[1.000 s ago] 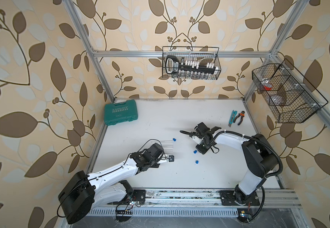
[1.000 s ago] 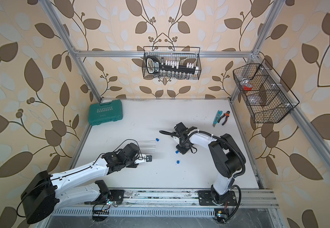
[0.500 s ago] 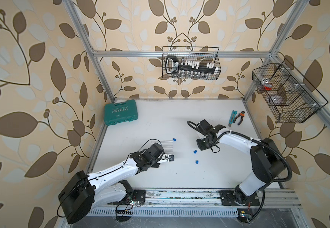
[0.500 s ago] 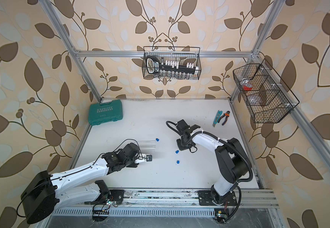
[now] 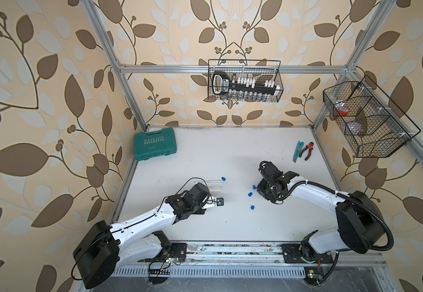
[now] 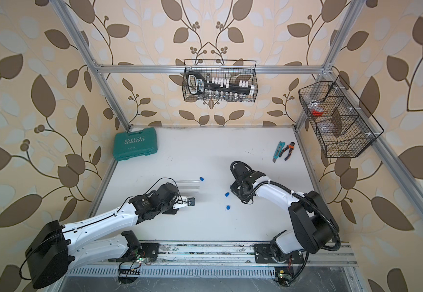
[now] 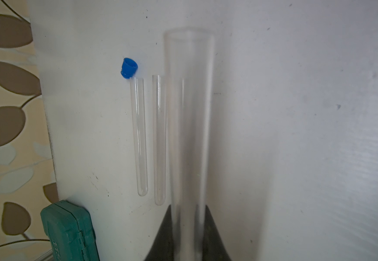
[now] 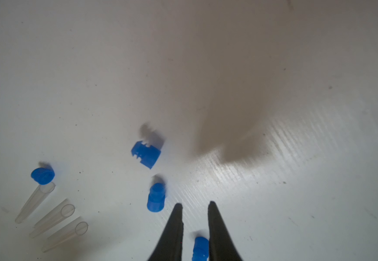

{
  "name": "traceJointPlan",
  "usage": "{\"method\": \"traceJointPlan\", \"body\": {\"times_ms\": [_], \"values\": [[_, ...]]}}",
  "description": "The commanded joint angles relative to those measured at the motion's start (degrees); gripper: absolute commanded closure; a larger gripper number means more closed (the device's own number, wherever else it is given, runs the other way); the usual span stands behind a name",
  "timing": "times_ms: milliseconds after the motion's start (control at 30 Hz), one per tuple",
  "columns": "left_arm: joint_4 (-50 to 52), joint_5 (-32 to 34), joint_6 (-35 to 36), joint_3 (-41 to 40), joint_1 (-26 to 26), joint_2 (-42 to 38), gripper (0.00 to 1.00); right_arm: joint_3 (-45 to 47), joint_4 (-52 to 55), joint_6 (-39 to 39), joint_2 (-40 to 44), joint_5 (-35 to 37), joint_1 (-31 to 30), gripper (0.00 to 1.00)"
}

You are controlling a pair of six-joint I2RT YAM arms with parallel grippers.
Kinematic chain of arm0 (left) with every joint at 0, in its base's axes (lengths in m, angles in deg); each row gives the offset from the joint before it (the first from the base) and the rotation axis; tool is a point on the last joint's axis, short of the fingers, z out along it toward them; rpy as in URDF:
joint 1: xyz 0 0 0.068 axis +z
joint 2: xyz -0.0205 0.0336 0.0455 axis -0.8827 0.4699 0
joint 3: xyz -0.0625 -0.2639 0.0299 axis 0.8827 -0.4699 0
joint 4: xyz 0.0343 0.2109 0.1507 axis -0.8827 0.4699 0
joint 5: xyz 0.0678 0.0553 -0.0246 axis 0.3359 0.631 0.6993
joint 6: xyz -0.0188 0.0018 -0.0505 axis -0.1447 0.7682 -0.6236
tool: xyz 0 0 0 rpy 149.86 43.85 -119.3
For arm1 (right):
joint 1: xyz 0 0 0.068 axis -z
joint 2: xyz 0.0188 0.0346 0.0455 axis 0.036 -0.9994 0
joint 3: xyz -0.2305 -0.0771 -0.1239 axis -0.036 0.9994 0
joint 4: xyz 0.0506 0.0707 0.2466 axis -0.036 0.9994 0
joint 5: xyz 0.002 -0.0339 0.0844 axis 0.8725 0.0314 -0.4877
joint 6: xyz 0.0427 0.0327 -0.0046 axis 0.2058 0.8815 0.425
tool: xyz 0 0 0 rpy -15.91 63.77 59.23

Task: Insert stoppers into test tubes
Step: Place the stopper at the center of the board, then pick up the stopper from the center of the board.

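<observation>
1. The left gripper (image 7: 188, 217) is pressed tight on a tube (image 7: 189, 113), which reaches out past its fingertips.
2. Three more tubes (image 8: 54, 218) lie side by side on the table (image 7: 296, 113) just beside it, with a stopper (image 7: 128, 67) at the mouth of the outermost.
3. The right gripper (image 8: 194, 203) is low over the table, its fingers narrowly parted and empty, with a second stopper (image 8: 200, 247) on the table seen between them.
4. Two further stoppers (image 8: 156, 200) lie just beyond its tips.
5. A green case (image 5: 154, 142) sits in the far left corner.
</observation>
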Motion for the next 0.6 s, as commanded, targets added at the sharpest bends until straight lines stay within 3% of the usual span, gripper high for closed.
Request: {"method": "traceJointPlan", "body": {"times_ms": [0, 200, 300, 433, 567], "values": [[-0.7, -1.0, -1.1, 1.7, -0.6, -1.1, 1.00, -2.4, 2.8, 4.1, -0.9, 3.0, 0.1, 0.75], [-0.8, -1.1, -1.0, 1.7, -0.6, -0.8, 1.00, -4.0, 1.8, -6.3, -2.5, 3.5, 0.3, 0.70], [-0.8, -1.0, -1.1, 1.8, -0.6, -0.5, 1.00, -8.9, 2.2, -20.9, -3.9, 5.7, 0.4, 0.69], [-0.7, -1.1, -1.0, 2.0, -0.6, -0.2, 1.00, -16.5, 3.5, -50.6, -7.5, 1.8, 1.7, 0.65], [-0.4, -0.8, -1.1, 2.0, -0.6, -0.1, 1.00, -22.0, 10.8, -69.1, -12.4, 2.7, 2.3, 0.66]]}}
